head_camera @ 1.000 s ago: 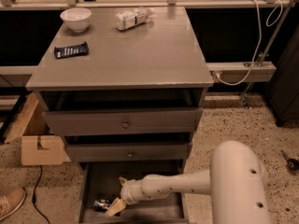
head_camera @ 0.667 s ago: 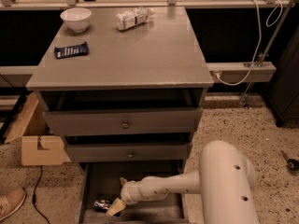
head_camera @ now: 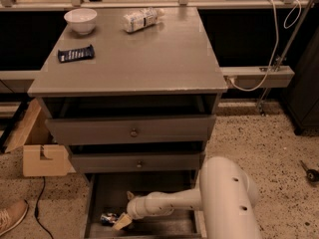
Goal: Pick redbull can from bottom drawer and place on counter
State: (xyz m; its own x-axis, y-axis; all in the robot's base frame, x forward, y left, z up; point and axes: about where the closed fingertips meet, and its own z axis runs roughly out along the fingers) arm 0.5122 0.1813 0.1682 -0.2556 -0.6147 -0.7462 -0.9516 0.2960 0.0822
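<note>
The redbull can [head_camera: 106,218] lies on its side near the front left of the open bottom drawer [head_camera: 154,185]. My gripper [head_camera: 124,210] reaches into that drawer from the right, just right of the can. Its two fingers stand apart, open, with the lower pale fingertip [head_camera: 119,225] next to the can's right end; whether it touches the can I cannot tell. The grey counter [head_camera: 149,59] is the cabinet's top, above the drawers.
On the counter stand a white bowl [head_camera: 80,20], a lying plastic bottle [head_camera: 142,19] and a dark snack packet [head_camera: 76,53]. The two upper drawers [head_camera: 133,132] are slightly pulled out above my arm. A cardboard box [head_camera: 42,158] and a shoe [head_camera: 12,215] are on the floor to the left.
My arm's large white housing has shifted a little to the left. The gripper has moved down, and the can stays almost where it was in the drawer.
</note>
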